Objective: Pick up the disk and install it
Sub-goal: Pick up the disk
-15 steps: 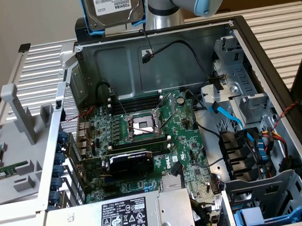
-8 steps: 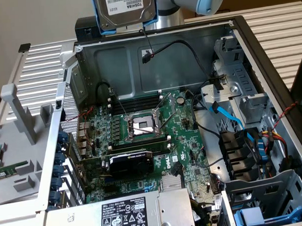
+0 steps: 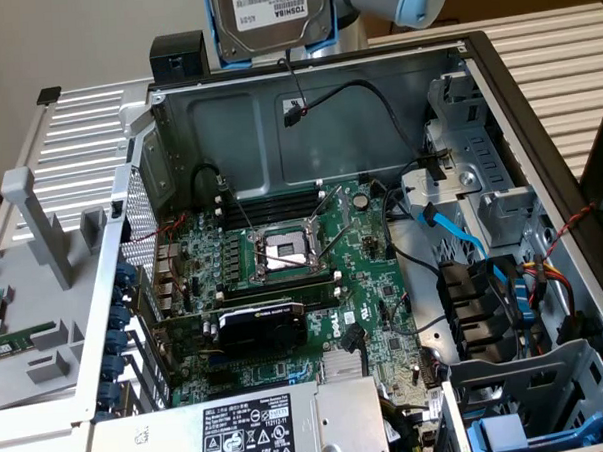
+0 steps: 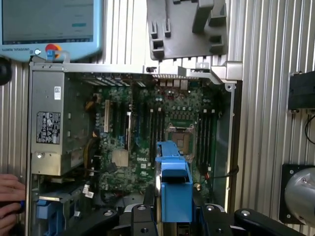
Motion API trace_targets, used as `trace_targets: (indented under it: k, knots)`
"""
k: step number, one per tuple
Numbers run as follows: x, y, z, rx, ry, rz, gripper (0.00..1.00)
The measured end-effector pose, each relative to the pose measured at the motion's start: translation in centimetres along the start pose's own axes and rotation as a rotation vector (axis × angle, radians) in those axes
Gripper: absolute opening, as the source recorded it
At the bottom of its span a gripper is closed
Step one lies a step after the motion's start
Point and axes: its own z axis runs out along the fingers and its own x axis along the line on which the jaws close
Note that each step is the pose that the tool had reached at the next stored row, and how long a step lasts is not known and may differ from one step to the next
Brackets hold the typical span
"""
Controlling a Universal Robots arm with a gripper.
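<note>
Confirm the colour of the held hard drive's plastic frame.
Bright blue frame on the silver hard drive; wrist view shows it best.

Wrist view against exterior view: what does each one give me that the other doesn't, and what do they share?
Extra in the wrist view: a person's hand at the case's edge, a blue-rimmed screen, and the claw clamped on the disk, its blue frame seen edge-on. Extra in the exterior view: the disk's white Toshiba label, held above the open case, and a blue cable by the drive bays at the exterior view's right. Both: the motherboard's processor socket and the silver power supply with its warning label.
</note>
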Motion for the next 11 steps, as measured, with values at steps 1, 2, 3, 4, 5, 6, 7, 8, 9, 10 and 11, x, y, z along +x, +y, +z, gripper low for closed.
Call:
trace_targets:
  k: [1, 2, 3, 4, 5, 6, 7, 8, 9, 10, 11]
  knots:
    - [0.1, -0.19, 0.0, 0.0, 0.0, 0.0, 0.37]
    - [0.2, -0.37, 0.0, 0.0001, 0.0, 0.0, 0.37]
    - [0.3, -0.55, 0.0, 0.0002, 0.0001, 0.0, 0.37]
    - [0.5, -0.73, 0.01, 0.0002, 0.0001, 0.0, 0.37]
    - [0.6, -0.9, 0.01, 0.0003, 0.0001, 0.0, 0.37]
    - [0.7, -1.07, 0.02, 0.0004, 0.0, 0.0, 0.37]
    - [0.9, -1.23, 0.03, 0.0006, 0.0, 0.0, 0.37]
    - [1.0, -1.38, 0.04, 0.0006, 0.0, 0.0, 0.37]
    - [1.1, -1.53, 0.05, 0.0007, 0.0001, 0.0, 0.37]
    - [1.3, -1.68, 0.06, 0.0008, 0.0, 0.0, 0.37]
    - [1.4, -1.82, 0.06, 0.001, 0.0, 0.0, 0.37]
